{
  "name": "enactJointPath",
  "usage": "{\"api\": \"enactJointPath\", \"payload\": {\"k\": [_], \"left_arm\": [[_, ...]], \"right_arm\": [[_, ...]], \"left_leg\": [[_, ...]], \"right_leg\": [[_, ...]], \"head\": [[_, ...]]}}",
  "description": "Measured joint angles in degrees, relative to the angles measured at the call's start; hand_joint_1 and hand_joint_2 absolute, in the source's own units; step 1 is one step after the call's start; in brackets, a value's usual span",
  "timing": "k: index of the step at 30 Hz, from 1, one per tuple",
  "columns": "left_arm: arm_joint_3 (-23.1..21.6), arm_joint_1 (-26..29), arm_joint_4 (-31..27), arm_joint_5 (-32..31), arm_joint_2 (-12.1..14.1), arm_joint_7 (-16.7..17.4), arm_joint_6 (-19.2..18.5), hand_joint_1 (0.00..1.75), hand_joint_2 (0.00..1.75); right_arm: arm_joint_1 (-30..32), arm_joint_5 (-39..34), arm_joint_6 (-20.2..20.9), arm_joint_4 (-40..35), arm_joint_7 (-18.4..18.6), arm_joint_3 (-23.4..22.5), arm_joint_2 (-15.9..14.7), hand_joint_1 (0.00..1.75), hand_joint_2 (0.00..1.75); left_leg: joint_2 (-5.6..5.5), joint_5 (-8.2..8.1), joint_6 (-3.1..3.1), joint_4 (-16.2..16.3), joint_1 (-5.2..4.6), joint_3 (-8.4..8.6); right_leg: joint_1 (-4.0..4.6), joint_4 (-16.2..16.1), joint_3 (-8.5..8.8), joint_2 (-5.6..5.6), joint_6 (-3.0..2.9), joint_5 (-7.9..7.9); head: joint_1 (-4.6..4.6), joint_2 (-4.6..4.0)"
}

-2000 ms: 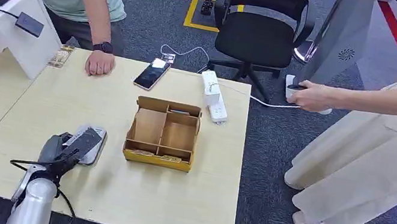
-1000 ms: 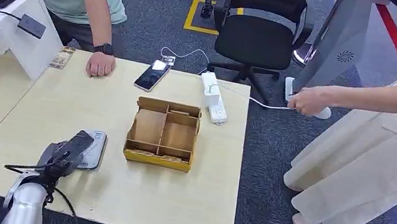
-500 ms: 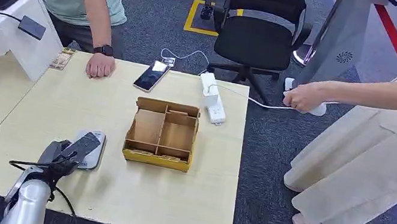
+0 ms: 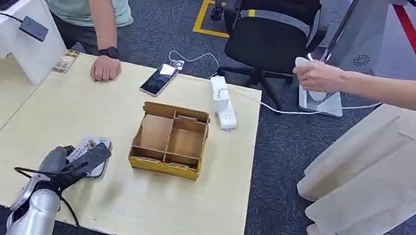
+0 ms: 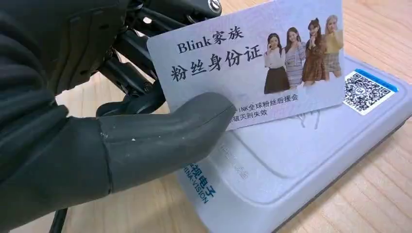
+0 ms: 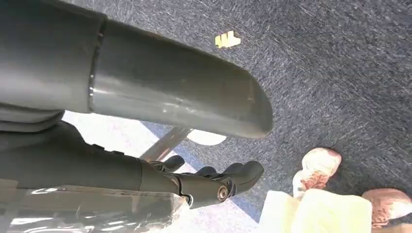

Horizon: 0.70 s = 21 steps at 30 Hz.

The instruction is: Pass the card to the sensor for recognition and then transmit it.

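My left hand (image 4: 60, 166) sits at the table's near left and pinches a card (image 4: 93, 157) between thumb and fingers. In the left wrist view the card (image 5: 252, 58) is pale lilac with printed text and a photo of several people, gripped under my thumb (image 5: 160, 131). It hovers just over the flat grey card sensor (image 5: 311, 145), which has a QR sticker at one corner. The sensor (image 4: 87, 149) lies on the table under the card. My right hand (image 6: 160, 145) hangs over the carpet with fingers apart, holding nothing.
A cardboard divider box (image 4: 170, 140) stands mid-table. A phone (image 4: 159, 78) and a white power strip (image 4: 223, 101) lie at the far edge. One person rests a hand (image 4: 105, 67) on the far left edge; another at the right holds a white object (image 4: 305, 65). An office chair (image 4: 271, 32) stands behind.
My left hand has shifted the card slightly right and back over the sensor. The person at the right lifted a white object up off its base.
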Motion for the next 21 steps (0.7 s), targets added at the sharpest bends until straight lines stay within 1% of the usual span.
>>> {"api": "enactJointPath", "payload": {"k": [2, 4, 6, 7, 9, 10, 12, 15, 21], "left_arm": [[0.0, 0.1, 0.0, -0.3, -0.2, -0.9, 1.0, 1.75, 1.75], [-0.4, 0.3, 0.0, -1.9, -0.2, -3.7, 5.0, 1.75, 1.75], [-1.2, 0.7, -0.2, -3.3, -0.2, -6.9, 11.0, 1.75, 1.75], [-1.5, 1.0, -0.5, -3.7, -0.2, -8.1, 13.3, 1.75, 1.75], [-2.9, 1.6, -2.3, -3.5, -0.3, -12.6, 19.8, 1.75, 1.75], [-3.6, 1.6, -3.2, -3.4, -0.3, -14.5, 22.4, 1.75, 1.75], [-4.7, 1.6, -4.8, -3.2, -0.3, -16.9, 25.8, 1.75, 1.75], [-5.8, 1.5, -6.9, -3.5, -0.3, -18.6, 28.7, 1.75, 1.75], [-6.2, 0.0, -9.3, -5.0, -0.3, -18.5, 31.0, 1.75, 1.75]], "right_arm": [[0.0, 0.0, 0.0, 0.0, 0.1, 0.0, 0.0, 0.00, 0.00], [0.2, 0.0, 0.0, 0.0, 0.4, 0.0, 0.0, 0.00, 0.00], [0.6, 0.0, -0.2, -0.2, 1.0, 0.0, 0.0, 0.00, 0.00], [0.9, 0.0, -0.3, -0.4, 1.0, 0.0, 0.1, 0.00, 0.00], [1.5, 0.0, -0.7, -0.6, 1.2, 0.3, 0.4, 0.00, 0.00], [1.7, 0.0, -0.9, -0.6, 1.4, 0.6, 0.5, 0.00, 0.00], [2.1, 0.0, -0.9, -0.7, 1.6, 1.0, 0.9, 0.00, 0.00], [2.1, 0.0, -0.9, -0.7, 2.0, 1.9, 1.1, 0.00, 0.00], [2.1, 0.0, -0.5, -0.8, 2.5, 3.3, 1.3, 0.00, 0.00]], "left_leg": [[0.00, 0.00, 0.00, 0.0, -0.01, -0.02], [0.00, 0.00, 0.00, 0.0, 0.00, -0.06], [0.01, 0.02, 0.02, 0.0, 0.00, -0.20], [0.01, 0.03, 0.03, 0.0, 0.02, -0.30], [0.01, 0.07, 0.04, 0.1, 0.05, -0.52], [0.01, 0.08, 0.05, 0.1, 0.05, -0.59], [0.01, 0.08, 0.05, 0.1, 0.03, -0.67], [0.01, 0.08, 0.06, 0.1, 0.04, -0.86], [0.01, 0.08, 0.06, 0.1, 0.03, -0.95]], "right_leg": [[0.00, 0.0, -0.03, 0.00, 0.00, 0.00], [0.00, 0.0, -0.08, 0.00, 0.00, 0.00], [0.00, 0.0, -0.23, 0.01, -0.01, 0.04], [0.00, 0.0, -0.32, 0.01, -0.02, 0.05], [0.01, 0.0, -0.53, 0.01, -0.09, 0.14], [0.01, 0.0, -0.60, 0.01, -0.09, 0.15], [0.01, 0.0, -0.68, 0.03, -0.10, 0.14], [0.01, 0.0, -0.87, 0.04, -0.09, 0.15], [0.01, 0.0, -0.96, 0.03, -0.09, 0.15]], "head": [[0.00, 0.02], [0.00, 0.00], [0.02, 0.02], [0.02, 0.00], [0.02, 0.02], [0.00, 0.02], [0.00, 0.00], [0.02, 0.00], [0.00, 0.02]]}}
